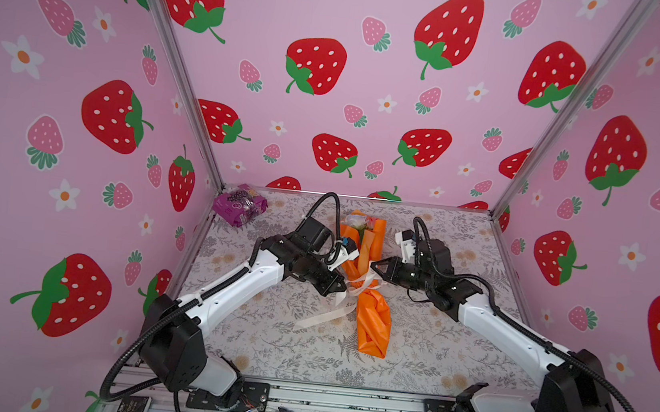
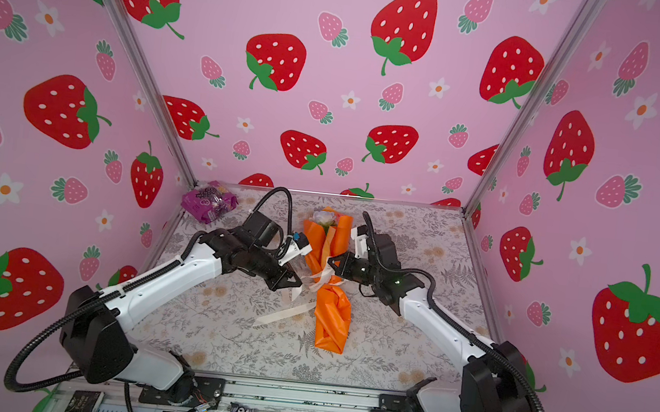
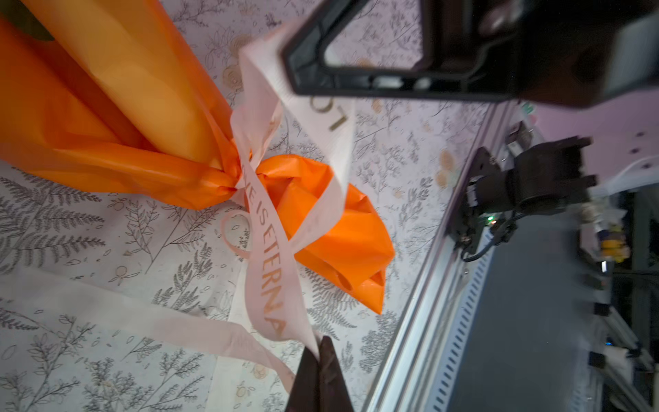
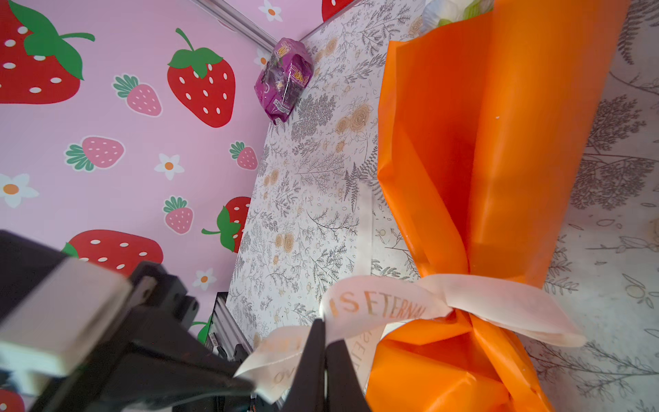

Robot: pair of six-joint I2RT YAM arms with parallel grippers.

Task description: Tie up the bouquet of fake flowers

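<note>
The bouquet of fake flowers [image 1: 372,324] [image 2: 331,316] lies mid-table in orange wrapping, its pale blooms [image 1: 358,220] at the far end. A cream ribbon [image 1: 357,285] with gold lettering is knotted round its narrow waist, and one tail trails off to the left. My left gripper [image 1: 342,288] [image 2: 298,282] sits just left of the waist. In the left wrist view the left gripper [image 3: 321,347] is shut on a ribbon [image 3: 271,278] strand. My right gripper [image 1: 374,267] [image 2: 331,261] is at the waist's right. In the right wrist view the right gripper [image 4: 326,331] pinches the ribbon [image 4: 374,306] next to the bouquet [image 4: 499,142].
A crinkly purple packet [image 1: 238,205] [image 2: 208,202] [image 4: 285,78] lies in the far left corner of the floral table. Strawberry-print walls close off three sides. An aluminium rail [image 1: 341,400] with the arm bases runs along the near edge.
</note>
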